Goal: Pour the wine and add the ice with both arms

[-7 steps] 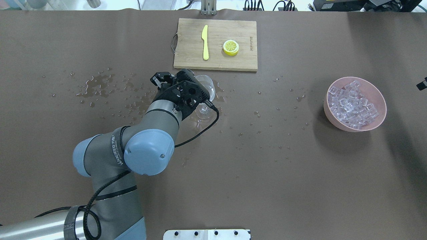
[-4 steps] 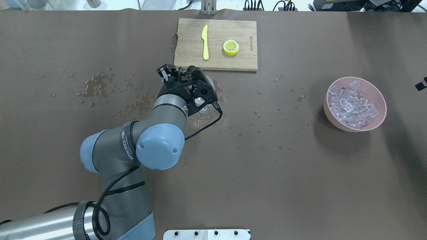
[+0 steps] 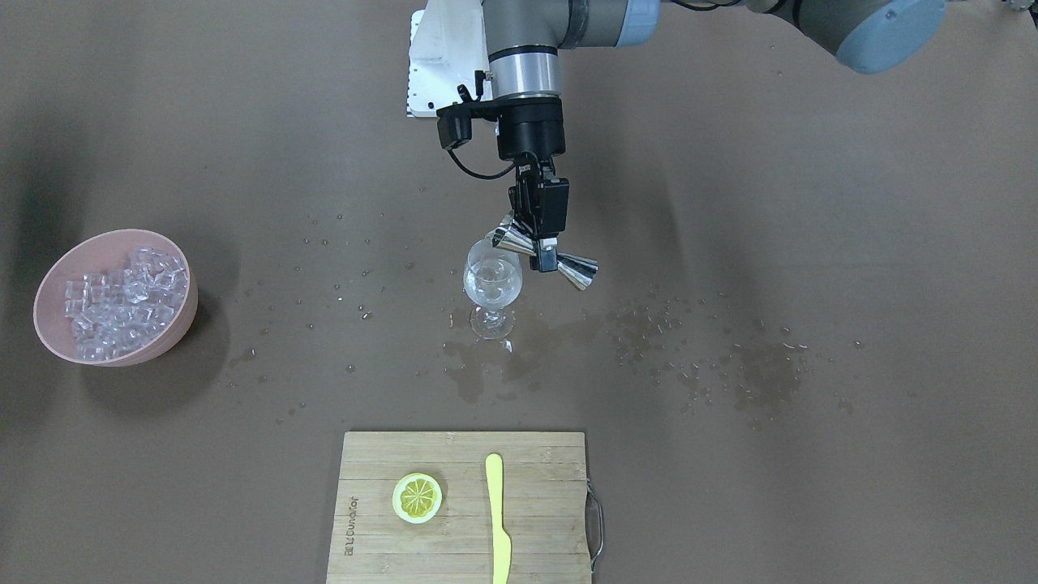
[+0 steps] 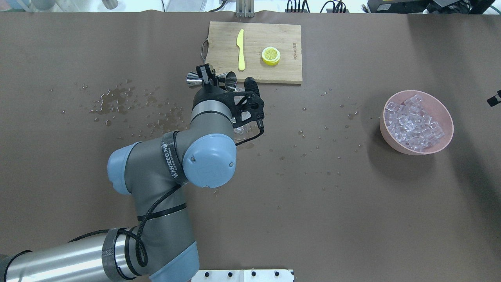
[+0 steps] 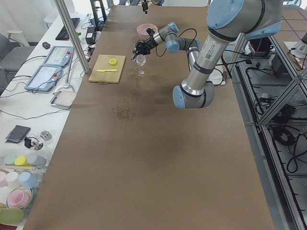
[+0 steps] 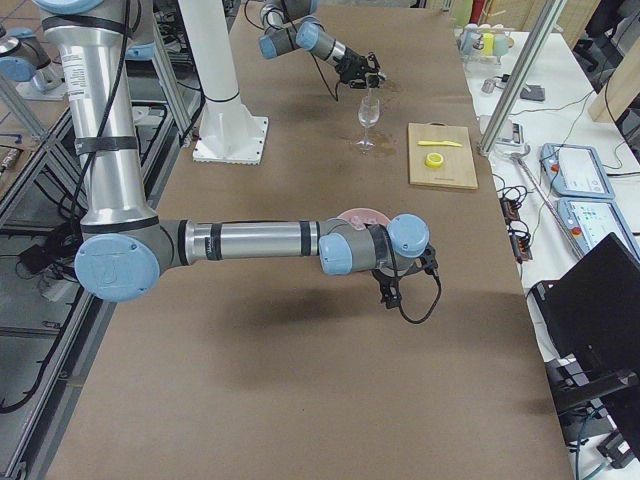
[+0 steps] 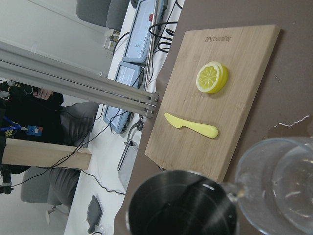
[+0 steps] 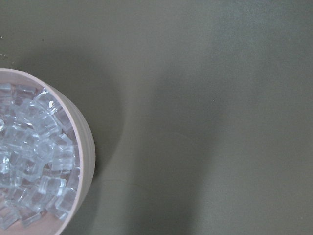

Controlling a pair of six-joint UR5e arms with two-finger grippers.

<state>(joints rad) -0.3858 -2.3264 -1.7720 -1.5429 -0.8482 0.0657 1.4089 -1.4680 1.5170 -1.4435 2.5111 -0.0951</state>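
Observation:
My left gripper (image 3: 542, 246) is shut on a steel jigger (image 3: 545, 261) and holds it tipped on its side, its mouth at the rim of the wine glass (image 3: 491, 285). In the left wrist view the jigger's cup (image 7: 182, 205) touches the glass rim (image 7: 274, 161), and a clear trickle of wine shows at its lip. From overhead the jigger (image 4: 211, 78) sticks out past the wrist, which hides most of the glass (image 4: 242, 132). The ice (image 4: 413, 121) fills a pink bowl (image 4: 446, 137) at the right. My right arm (image 6: 260, 240) ends beside that bowl (image 8: 80, 142); I cannot tell if its gripper is open.
A wooden cutting board (image 4: 274, 70) at the far edge carries a lemon slice (image 4: 271, 55) and a yellow knife (image 4: 240, 49). Wet spots (image 4: 113, 102) dot the brown table around the glass and to its left. A white bracket (image 3: 434, 65) sits at the robot's base.
My left arm has swung toward the cutting board and turned its wrist, so the jigger now lies tipped at the glass rim and shows beyond the wrist. The bowl has not moved.

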